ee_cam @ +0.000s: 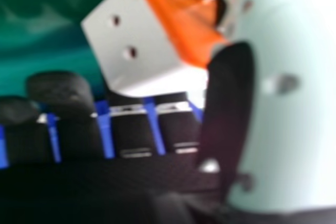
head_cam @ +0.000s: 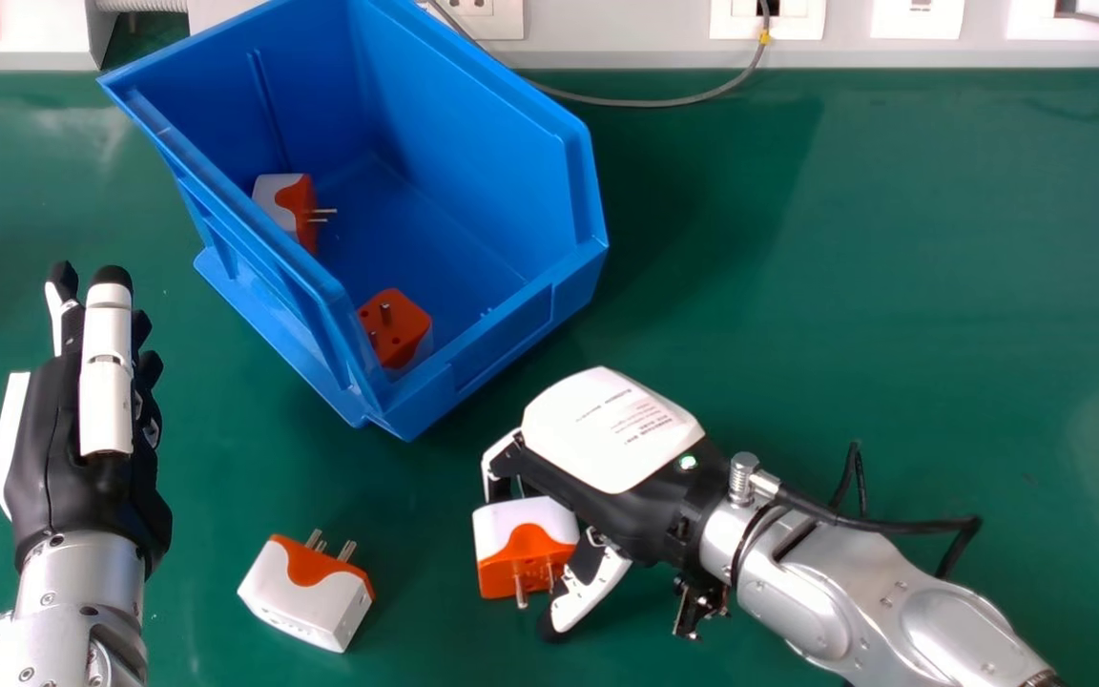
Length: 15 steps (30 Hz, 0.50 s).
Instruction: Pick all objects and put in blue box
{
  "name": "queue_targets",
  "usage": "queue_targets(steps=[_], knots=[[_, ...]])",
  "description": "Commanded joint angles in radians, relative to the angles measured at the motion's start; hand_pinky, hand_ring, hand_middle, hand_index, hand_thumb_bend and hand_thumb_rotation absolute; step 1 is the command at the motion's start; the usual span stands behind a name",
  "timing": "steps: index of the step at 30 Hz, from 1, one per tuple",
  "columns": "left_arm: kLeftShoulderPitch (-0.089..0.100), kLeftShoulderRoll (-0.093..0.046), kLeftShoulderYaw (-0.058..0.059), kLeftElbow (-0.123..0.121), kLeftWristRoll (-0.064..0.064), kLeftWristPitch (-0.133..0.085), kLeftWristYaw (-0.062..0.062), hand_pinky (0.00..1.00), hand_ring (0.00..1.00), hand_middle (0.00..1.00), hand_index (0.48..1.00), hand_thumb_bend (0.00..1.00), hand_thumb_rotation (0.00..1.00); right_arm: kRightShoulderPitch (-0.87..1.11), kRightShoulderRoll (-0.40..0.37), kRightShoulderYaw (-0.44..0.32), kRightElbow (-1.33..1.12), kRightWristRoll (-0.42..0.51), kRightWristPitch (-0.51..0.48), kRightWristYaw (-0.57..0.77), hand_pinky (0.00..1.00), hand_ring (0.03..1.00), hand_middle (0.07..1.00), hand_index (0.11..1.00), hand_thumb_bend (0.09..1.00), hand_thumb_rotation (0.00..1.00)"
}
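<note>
My right hand (head_cam: 611,429) is low in the middle of the head view, palm down, its fingers and thumb curled round a white and orange plug adapter (head_cam: 523,534) with its prongs towards the near side. In the right hand view the adapter (ee_cam: 139,43) lies against the thumb (ee_cam: 278,98), above the fingers (ee_cam: 60,95). Another adapter (head_cam: 306,592) rests on the table between my two hands. Inside the blue box (head_cam: 473,172) are an adapter (head_cam: 284,205) by the left wall and one (head_cam: 397,329) in the near corner. My left hand (head_cam: 82,429) is open at the left, holding nothing.
The green table (head_cam: 893,286) stretches to the right of the box. Behind it, a white wall panel carries sockets (head_cam: 769,17), and a grey cable (head_cam: 664,100) droops onto the table's back edge. The box's near corner stands just beyond my right hand.
</note>
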Motion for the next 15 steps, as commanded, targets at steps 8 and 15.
queue_targets(steps=[8, 15], knots=[[-0.007, 0.007, -0.002, -0.010, 0.000, 0.001, -0.001, 1.00, 0.99, 1.00, 0.997, 0.26, 0.93, 0.136, -0.055, -0.116, -0.280, 0.063, 0.068, 0.078, 0.04, 0.085, 0.170, 0.470, 0.483, 0.15], [-0.011, 0.006, -0.001, -0.016, -0.001, 0.010, 0.003, 1.00, 0.99, 1.00, 0.996, 0.27, 0.93, 0.218, -0.109, -0.252, -0.501, 0.138, 0.060, 0.119, 0.03, 0.078, 0.148, 0.469, 0.482, 0.15]])
